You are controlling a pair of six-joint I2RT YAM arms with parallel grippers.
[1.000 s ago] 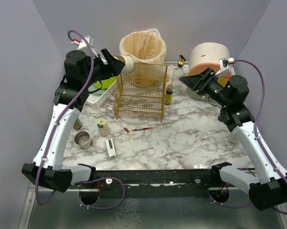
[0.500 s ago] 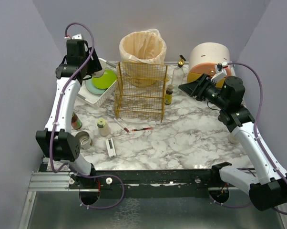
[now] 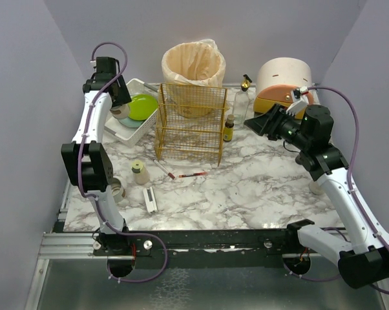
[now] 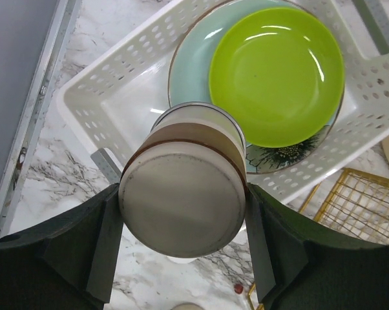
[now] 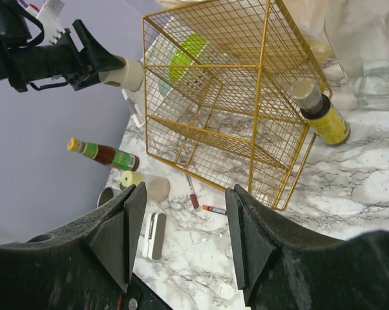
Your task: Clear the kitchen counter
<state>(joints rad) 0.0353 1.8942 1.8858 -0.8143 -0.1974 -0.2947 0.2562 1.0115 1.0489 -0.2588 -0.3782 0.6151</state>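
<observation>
My left gripper (image 4: 183, 216) is shut on a cream cup with a brown band (image 4: 183, 194), gripped near its base and hanging over the near corner of the white slotted tray (image 4: 110, 103). In the top view that gripper (image 3: 120, 106) is at the back left. The tray holds a lime green plate (image 4: 275, 71) on a pale blue plate (image 4: 191, 64). Raised over the right side of the marble kitchen counter (image 3: 259, 187), my right gripper (image 3: 256, 121) stands open and empty, its jaws (image 5: 185, 232) facing the gold wire rack (image 5: 233, 97).
On the counter lie two pens (image 3: 164, 169) (image 3: 193, 175), a yellow-lidded jar (image 3: 139, 172), a tin can (image 3: 114, 189), a white and grey device (image 3: 150, 200) and a sauce bottle (image 5: 103, 155). A small bottle (image 3: 229, 129), bagged bin (image 3: 193, 64), glass dispenser (image 3: 243, 97) and cream pot (image 3: 282, 81) stand behind.
My left arm has swung the cup away from the bin, down and to the left, and now holds it over the white tray. The right gripper has shifted only slightly.
</observation>
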